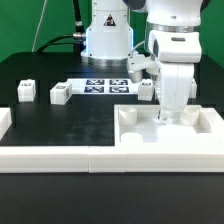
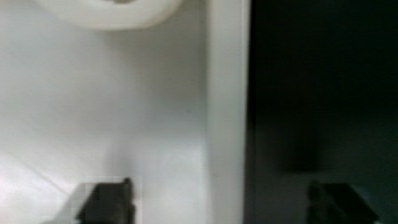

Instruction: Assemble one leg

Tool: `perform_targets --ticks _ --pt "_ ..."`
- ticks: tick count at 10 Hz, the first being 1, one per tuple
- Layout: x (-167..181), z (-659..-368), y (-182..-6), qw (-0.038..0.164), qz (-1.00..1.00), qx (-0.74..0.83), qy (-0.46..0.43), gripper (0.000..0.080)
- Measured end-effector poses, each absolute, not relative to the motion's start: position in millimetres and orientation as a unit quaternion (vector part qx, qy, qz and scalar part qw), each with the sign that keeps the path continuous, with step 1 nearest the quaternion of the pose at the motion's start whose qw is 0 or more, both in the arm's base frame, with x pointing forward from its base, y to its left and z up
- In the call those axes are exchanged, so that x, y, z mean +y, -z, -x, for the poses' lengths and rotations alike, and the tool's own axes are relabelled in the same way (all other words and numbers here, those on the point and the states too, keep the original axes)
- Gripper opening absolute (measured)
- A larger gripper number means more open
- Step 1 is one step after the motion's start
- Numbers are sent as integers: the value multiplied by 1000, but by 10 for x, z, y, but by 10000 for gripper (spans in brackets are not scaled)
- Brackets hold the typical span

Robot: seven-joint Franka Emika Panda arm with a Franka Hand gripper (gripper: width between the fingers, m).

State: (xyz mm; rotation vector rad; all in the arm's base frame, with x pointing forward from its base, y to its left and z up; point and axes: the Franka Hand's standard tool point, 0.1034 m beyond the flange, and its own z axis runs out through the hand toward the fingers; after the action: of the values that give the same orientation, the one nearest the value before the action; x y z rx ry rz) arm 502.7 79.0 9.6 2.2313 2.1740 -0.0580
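Exterior view
- Surface: black matte table (image 1: 70, 125), bounded at the front and at the exterior view's left by a white border rail (image 1: 50, 158).
- Room: green backdrop (image 1: 30, 25) behind the table; the white robot base (image 1: 108, 40) stands at the far edge, with dark cables beside it.
- Marker board (image 1: 105, 85): flat, white, several black-and-white tags, lying in front of the base.
- Leg (image 1: 60, 94): small white block on the table, to the exterior view's left of the marker board, well apart from the arm.
- Second leg (image 1: 25, 92): a like block, further to the exterior view's left, apart from the first.
- Third block (image 1: 147, 91): small and white, just behind the arm and partly hidden.
- Tray (image 1: 165, 148): large white square part with round corner holes, at the exterior view's right, touching the rail.
- Gripper (image 1: 172, 116): lowered over the tray's far side, pointing down; the gap between its fingers is not readable here.

Wrist view
- Gripper (image 2: 217, 200): the two dark fingers (image 2: 107, 203) stand wide apart, with the tray's wall between them.
- Tray (image 2: 125, 110): blurred white face below, with one round hole (image 2: 116, 10) at its edge.
- Table (image 2: 329, 100): black, beside the tray's straight wall; one finger is over white, the other over black
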Motion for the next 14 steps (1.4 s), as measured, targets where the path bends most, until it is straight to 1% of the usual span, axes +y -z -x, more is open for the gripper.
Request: perform_targets --ticks 1,2,3,7,8,12,13,14 --pt "787 -5027 -96 13 -716 697 19 586" --pt "785 -5028 -96 13 -716 697 19 586" --pt "784 -5028 -96 13 -716 697 19 636" --pt "782 -5028 -97 13 -717 697 19 649" --pt "794 -5016 -147 15 -723 691 17 649" --pt "915 -4706 -619 29 -754 656 6 649" --pt "942 -4687 -676 31 -757 653 4 649" --pt "935 -4681 -655 30 -761 649 4 649"
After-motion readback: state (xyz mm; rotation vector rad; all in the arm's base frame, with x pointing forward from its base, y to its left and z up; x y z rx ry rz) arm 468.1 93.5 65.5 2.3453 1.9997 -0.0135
